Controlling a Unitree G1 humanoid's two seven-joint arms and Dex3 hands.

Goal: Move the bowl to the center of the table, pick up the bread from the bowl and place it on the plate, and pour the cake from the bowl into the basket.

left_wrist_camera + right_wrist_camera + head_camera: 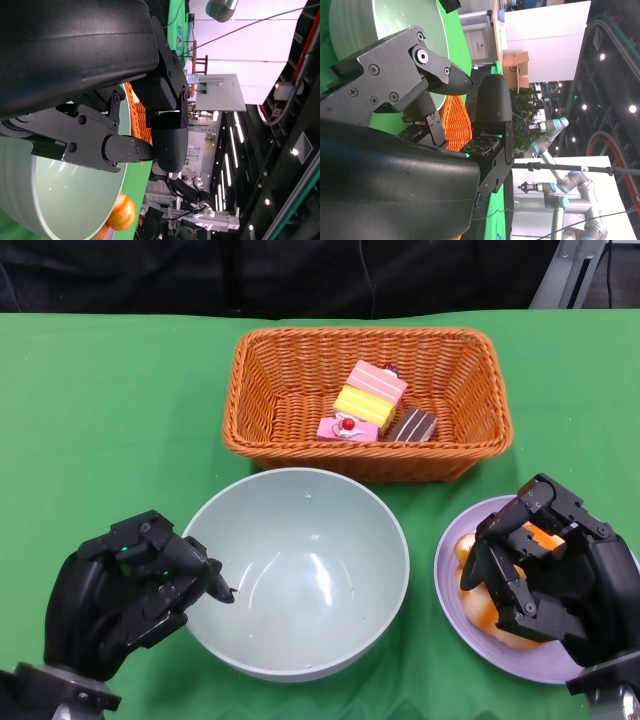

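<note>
The pale green bowl (300, 570) stands empty near the table's front middle. Behind it, the orange wicker basket (365, 335) holds several cake pieces (370, 400). The purple plate (450, 580) lies at the right with glossy orange bread (478, 612) on it. My right hand (550, 570) hovers over the plate and bread, its fingers curled loosely and holding nothing. My left hand (130, 585) sits just left of the bowl, with one fingertip reaching to its rim. The left wrist view shows the bowl (60, 200) and the bread (121, 212) past parted fingers (95, 145).
Green cloth covers the table (110, 410), with bare cloth to the left of the basket and at the far right. In the right wrist view the basket (456, 125) shows through the gap between the fingers, and the bowl (380, 20) lies beyond them.
</note>
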